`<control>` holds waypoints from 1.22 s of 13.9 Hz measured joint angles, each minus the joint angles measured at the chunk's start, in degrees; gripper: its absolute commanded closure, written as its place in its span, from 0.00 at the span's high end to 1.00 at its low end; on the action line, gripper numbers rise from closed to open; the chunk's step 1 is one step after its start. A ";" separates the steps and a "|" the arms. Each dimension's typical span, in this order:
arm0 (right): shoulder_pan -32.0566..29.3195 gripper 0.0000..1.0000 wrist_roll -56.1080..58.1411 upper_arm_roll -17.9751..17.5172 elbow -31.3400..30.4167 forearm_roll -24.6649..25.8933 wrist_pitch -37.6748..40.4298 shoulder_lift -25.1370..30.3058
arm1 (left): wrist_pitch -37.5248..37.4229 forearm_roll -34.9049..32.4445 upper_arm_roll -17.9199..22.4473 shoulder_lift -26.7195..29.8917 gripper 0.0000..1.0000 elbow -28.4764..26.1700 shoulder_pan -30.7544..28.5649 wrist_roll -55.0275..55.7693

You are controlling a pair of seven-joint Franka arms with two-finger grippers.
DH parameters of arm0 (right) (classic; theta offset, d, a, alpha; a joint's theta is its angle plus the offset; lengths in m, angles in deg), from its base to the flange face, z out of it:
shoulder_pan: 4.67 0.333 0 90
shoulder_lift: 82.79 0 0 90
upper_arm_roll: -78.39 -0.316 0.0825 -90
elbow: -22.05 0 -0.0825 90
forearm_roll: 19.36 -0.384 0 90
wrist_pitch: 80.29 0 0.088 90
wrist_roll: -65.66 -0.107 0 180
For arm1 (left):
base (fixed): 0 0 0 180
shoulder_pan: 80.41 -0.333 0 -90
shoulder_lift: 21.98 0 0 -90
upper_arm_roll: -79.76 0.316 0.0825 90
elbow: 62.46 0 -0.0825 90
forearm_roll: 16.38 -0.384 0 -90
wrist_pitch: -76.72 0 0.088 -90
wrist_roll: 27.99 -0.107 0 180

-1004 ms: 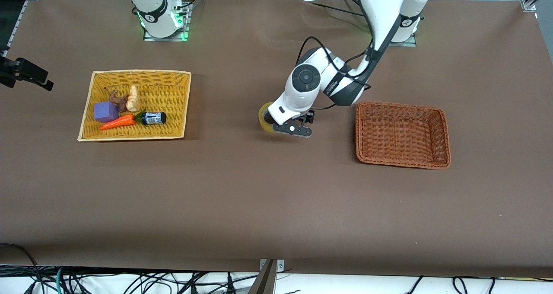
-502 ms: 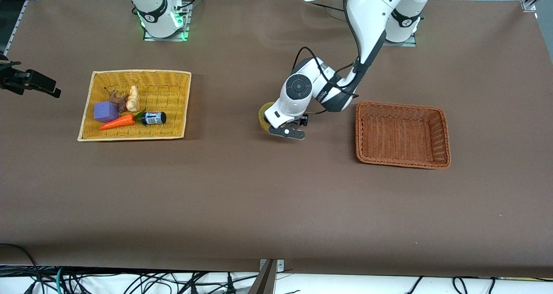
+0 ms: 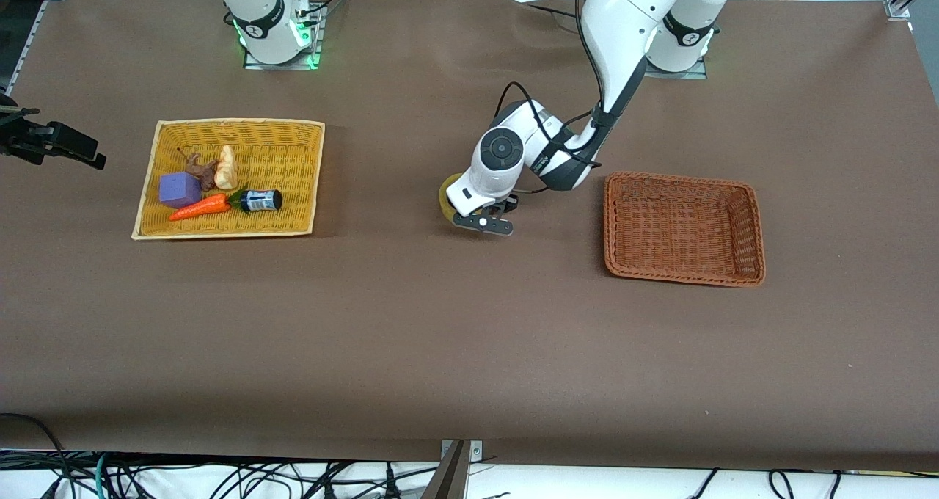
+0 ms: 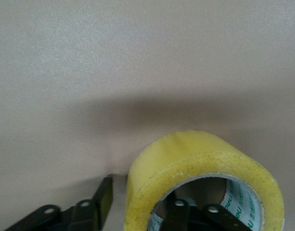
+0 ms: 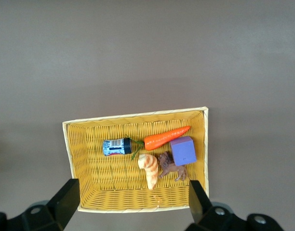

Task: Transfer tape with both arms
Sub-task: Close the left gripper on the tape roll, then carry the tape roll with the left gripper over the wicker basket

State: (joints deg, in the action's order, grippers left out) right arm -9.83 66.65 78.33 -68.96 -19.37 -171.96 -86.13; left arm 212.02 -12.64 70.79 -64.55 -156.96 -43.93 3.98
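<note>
Centrally on the brown table (image 3: 469, 337), the left gripper (image 3: 480, 218) straddles the tape's (image 4: 186, 163) wall; right gripper (image 5: 130, 202) spread.

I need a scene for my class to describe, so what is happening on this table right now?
The left pincer is down at the tape on the bare table between the two baskets, one finger inside the roll's core and one outside. The right pincer waits open above the yellow basket. The brown basket holds nothing.
</note>
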 measured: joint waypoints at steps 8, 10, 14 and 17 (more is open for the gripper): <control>0.10 1.00 0.00 0.00 0.04 0.00 -0.04 -0.03 | -14.64 0.00 1.28 7.13 0.00 2.81 -5.83 -4.71; 0.15 1.00 0.00 0.00 0.07 0.00 -0.06 -0.03 | -22.73 -0.01 1.37 11.49 0.00 2.91 -11.66 -8.23; 0.31 1.00 0.00 -0.02 0.10 -0.01 -0.06 -0.04 | -30.97 -0.01 1.47 15.42 0.00 2.26 -21.97 -23.52; 0.35 1.00 0.00 -0.02 0.12 -0.01 -0.07 -0.04 | -32.86 -0.04 1.84 15.39 0.00 -0.68 -28.68 -29.54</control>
State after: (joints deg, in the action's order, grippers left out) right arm -9.48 66.65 78.30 -68.84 -19.37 -172.03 -86.17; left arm 179.16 -12.68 72.63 -49.16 -157.64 -72.61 -25.56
